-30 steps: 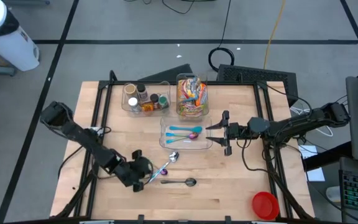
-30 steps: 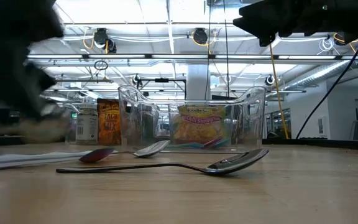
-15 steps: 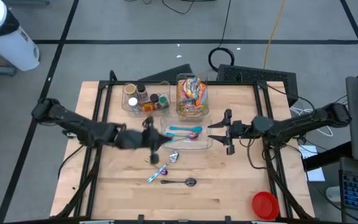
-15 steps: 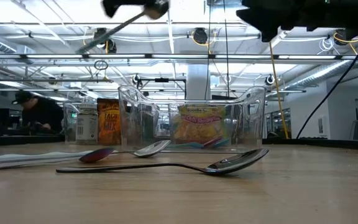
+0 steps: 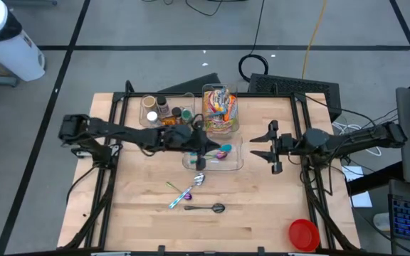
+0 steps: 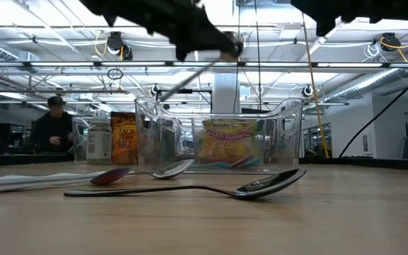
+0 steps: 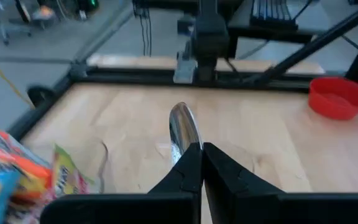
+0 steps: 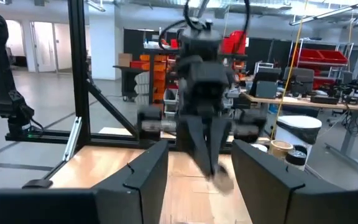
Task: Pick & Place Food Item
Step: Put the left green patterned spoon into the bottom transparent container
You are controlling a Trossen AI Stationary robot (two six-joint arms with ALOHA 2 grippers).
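The left pincer [image 5: 202, 147] is closed tight on a metal spoon [image 7: 183, 130], holding it in the air over the clear tray [image 5: 235, 165] in the middle of the surface [image 5: 262, 213]. The right pincer [image 5: 267, 147] hovers just right of that tray, its fingers partly apart and empty. Three more spoons [image 5: 205, 208] lie on the near side of the tray.

My high cam looked straight down on the whole table [image 5: 262, 213], both arms in shot. Low cam sat at tabletop level, close to the metal spoon [image 6: 211, 189], facing the room. L wrist cam faced the red bowl [image 7: 339, 98]; R wrist cam faced the opposite arm.
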